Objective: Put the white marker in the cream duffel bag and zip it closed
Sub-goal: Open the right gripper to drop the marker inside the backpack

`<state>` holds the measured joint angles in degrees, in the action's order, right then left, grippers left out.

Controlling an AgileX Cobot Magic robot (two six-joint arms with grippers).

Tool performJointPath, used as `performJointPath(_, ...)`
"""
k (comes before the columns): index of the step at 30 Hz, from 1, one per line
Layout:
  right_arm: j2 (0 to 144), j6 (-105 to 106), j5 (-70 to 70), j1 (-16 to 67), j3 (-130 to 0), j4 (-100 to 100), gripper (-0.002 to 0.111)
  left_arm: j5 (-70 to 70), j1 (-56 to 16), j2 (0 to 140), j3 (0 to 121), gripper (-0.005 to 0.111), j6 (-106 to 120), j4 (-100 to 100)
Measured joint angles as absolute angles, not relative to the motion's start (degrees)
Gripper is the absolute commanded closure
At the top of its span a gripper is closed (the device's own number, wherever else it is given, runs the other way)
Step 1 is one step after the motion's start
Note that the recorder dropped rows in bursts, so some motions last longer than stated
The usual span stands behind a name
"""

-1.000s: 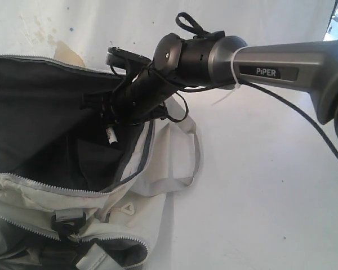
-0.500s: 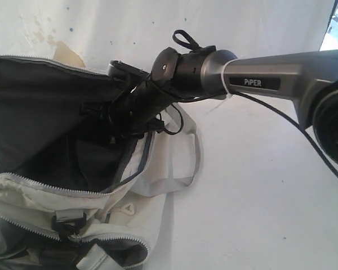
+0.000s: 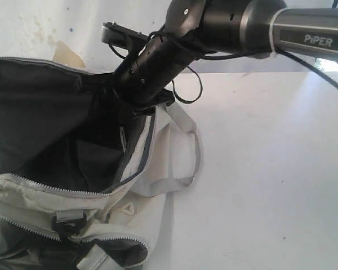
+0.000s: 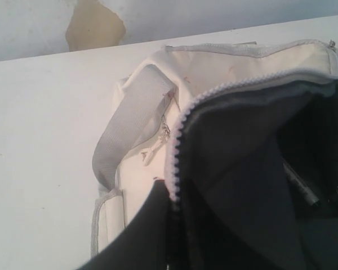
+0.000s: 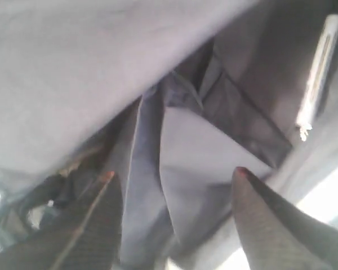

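Observation:
The cream duffel bag (image 3: 129,225) lies open at the left, its grey lining showing. The white marker (image 3: 123,138) lies loose inside against the lining, also seen as the slim marker (image 4: 297,183) and the white marker (image 5: 318,70). My right gripper (image 3: 119,84) hangs over the bag's mouth, above the marker. That right gripper (image 5: 174,177) is open, with only lining between its fingers (image 5: 104,208). My left gripper (image 4: 172,225) is shut on the bag's zipper edge (image 4: 177,143), holding the mouth up.
A grey webbing strap (image 3: 186,169) loops out on the white table (image 3: 259,180) to the right of the bag. A black buckle (image 3: 67,223) sits on the bag's near side. A stained white wall (image 3: 56,34) stands behind.
My right gripper opened and let go of the marker, which now lies in the bag. The right arm then rose up and back from the opening. The left gripper kept its hold.

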<state>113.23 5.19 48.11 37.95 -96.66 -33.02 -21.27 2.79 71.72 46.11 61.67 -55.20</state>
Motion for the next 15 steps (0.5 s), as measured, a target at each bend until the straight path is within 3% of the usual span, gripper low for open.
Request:
performJointPath(7, 111.0, 5.2, 56.9, 31.5, -96.7, -32.4, 0.054, -26.4, 2.8, 71.7, 47.4, 0.107, 62.7, -55.2)
performJointPath(15, 110.2, 5.2, 57.8, 27.8, -96.7, -31.9, 0.054, -31.8, 2.8, 71.7, 48.4, 0.107, 64.2, -55.2)
